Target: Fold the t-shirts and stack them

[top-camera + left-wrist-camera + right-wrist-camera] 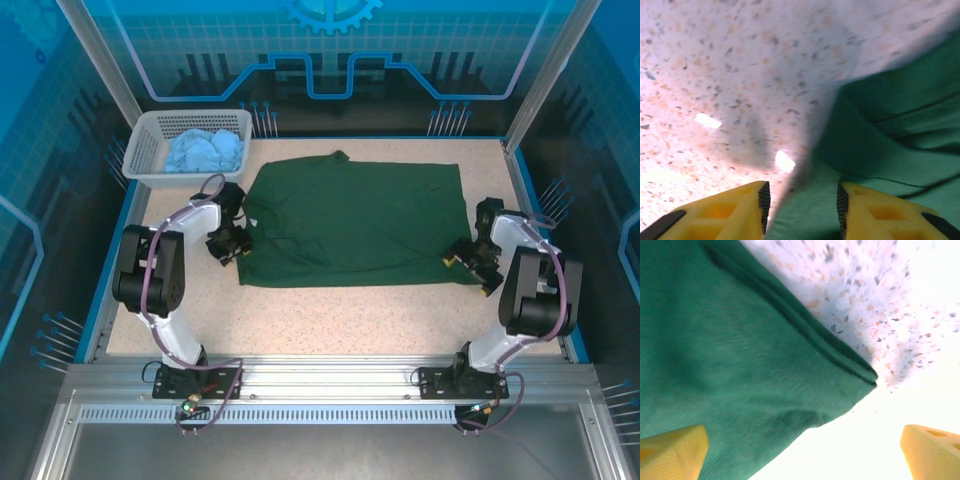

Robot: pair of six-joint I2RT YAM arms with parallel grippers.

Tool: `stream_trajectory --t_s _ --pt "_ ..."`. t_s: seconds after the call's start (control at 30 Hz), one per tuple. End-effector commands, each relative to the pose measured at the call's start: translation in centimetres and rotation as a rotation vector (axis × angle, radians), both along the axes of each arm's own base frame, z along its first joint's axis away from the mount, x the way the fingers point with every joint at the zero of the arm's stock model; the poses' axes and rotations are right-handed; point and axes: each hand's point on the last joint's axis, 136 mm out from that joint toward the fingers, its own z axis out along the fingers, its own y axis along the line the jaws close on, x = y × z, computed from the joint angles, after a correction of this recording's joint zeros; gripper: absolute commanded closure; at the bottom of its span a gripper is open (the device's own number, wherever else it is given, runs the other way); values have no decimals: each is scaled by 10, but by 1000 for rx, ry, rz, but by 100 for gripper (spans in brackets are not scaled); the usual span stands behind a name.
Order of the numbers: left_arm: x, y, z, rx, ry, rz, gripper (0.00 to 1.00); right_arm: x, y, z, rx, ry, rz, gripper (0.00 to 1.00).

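The green shirt (355,225) is lying flat on the tabletop (340,320), spread as a wide rectangle between the two arms; its collar is pointing to the left. The left end effector (228,245) is sitting low at the near left edge of the shirt; in the left wrist view its yellow fingers (867,212) are standing partly apart, and a fold of green cloth is running between them; the gap is looking wider than the thin cloth, so I am judging that it is not pinching the shirt. The right end effector (468,258) is resting at the near right corner; its jaws are standing wide apart and are holding nothing, and the doubled hem of the corner is lying free on the tabletop just in front of them. Both arms are staying at opposite ends, probably because a cloth this wide is needing two holds to be folded evenly. The blue shirt (205,152) is waiting crumpled in the basket (140,160) at the far left, so stacking is not yet begun.
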Motion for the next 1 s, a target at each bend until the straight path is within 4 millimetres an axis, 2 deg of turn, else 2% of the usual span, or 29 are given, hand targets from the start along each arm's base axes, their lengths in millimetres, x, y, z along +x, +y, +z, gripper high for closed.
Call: stream_trajectory --t_s 0.0,0.07,0.1,0.17,0.27,0.3,0.33,0.43,0.53,0.63,0.8,0.97 --pt "8 -7 44 -57 -84 -30 56 35 24 47 -31 -202 134 0" --pt "7 -15 57 -91 -113 -40 56 60 58 65 -8 -305 255 2" --pt "6 -23 63 -124 -133 -56 56 74 81 72 30 -363 331 3" --pt "3 -48 67 -237 -158 -100 56 96 134 80 139 -453 479 10" --pt "-11 -88 60 -369 -128 -185 62 119 219 83 317 -507 725 24" --pt "-17 -100 55 -403 -109 -218 64 122 244 78 350 -482 800 32" --pt "-23 -109 49 -419 -82 -241 66 125 264 71 372 -451 858 36" --pt "-39 -116 26 -418 7 -236 71 133 309 51 449 -400 963 42" --pt "-49 -104 5 -358 64 -199 73 141 337 32 494 -356 1022 52" --pt "-56 -85 -8 -259 106 -181 72 139 360 22 514 -328 1088 53" --pt "-57 -73 -18 -214 128 -174 70 133 377 8 535 -279 1128 49" --pt "-58 -67 -22 -191 146 -175 70 127 383 0 510 -246 1159 49"
